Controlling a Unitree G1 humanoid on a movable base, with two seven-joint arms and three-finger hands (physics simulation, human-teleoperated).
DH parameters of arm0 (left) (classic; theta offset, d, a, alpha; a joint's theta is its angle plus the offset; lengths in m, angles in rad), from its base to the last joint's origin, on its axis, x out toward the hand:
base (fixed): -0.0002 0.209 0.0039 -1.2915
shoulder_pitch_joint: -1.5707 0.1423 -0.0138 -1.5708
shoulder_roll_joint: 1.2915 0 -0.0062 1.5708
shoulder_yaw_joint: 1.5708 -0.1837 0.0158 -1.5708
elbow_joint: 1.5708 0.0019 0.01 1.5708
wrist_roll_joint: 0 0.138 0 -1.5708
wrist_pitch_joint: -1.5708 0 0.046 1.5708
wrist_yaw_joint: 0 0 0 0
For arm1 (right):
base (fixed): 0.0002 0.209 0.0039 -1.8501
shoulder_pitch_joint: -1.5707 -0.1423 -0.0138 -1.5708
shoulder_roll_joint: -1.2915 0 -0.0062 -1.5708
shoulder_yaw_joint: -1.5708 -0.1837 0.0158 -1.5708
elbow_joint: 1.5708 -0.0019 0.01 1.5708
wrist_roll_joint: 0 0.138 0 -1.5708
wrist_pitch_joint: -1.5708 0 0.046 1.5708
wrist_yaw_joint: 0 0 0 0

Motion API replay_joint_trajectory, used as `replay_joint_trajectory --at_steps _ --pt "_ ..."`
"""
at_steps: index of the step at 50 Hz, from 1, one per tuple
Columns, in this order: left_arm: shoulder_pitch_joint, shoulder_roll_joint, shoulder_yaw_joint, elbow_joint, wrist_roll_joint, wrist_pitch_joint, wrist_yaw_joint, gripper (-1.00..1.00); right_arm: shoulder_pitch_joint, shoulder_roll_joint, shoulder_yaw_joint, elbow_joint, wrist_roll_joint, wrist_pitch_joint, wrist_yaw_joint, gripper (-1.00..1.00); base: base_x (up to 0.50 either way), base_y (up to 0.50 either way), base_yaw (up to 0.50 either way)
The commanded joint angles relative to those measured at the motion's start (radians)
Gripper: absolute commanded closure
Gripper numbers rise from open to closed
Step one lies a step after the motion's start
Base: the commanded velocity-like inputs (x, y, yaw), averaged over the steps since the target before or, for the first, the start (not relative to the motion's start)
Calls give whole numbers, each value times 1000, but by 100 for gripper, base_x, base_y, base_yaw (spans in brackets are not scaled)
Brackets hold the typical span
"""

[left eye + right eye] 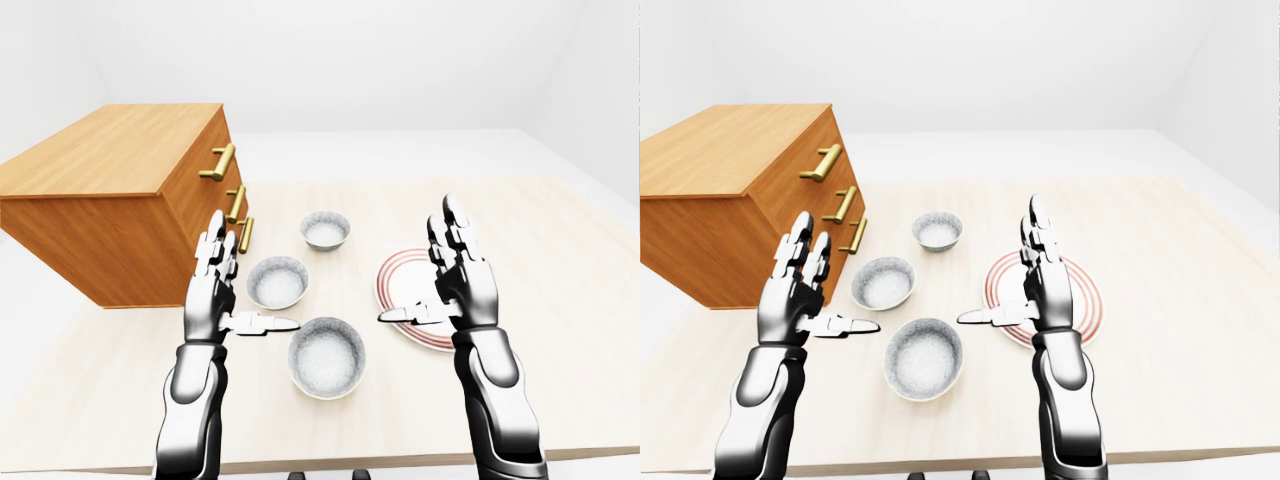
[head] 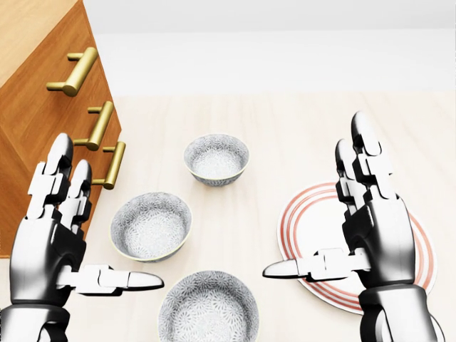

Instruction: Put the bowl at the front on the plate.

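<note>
Both hands were held open above the bench (image 1: 560, 300), fingers upright and thumbs turned inward, with nothing gripped. The front bowl (image 2: 208, 308), judged to be the one lowest in the head view, was found between the two thumbs, just right of the left hand (image 2: 50, 242). The red-ringed plate (image 1: 405, 285) lay partly under the right hand (image 2: 377, 228). The step would probably be done best by pinching the bowl's rim and lifting it well clear before it is carried across. A second bowl (image 2: 151, 225) stood just right of the left hand's fingers and a third bowl (image 2: 216, 159) higher, between the hands; both should be avoided. A chest of drawers (image 1: 110, 200) stood left of the left hand, off the path.
</note>
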Motion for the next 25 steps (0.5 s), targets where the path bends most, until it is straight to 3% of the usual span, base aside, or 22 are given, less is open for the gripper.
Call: replay_joint_trajectory --at_steps 1,7,25 --pt "4 -1 0 9 0 0 -1 -100 8 -2 0 -2 3 0 4 -100 50 0 0" --pt "1 0 1 3 -2 0 -1 -100 -3 -2 1 19 -20 0 -8 -100 43 0 0" --pt "5 1 3 -19 -4 0 0 -100 -4 -1 5 11 -27 0 -12 -100 0 0 0"
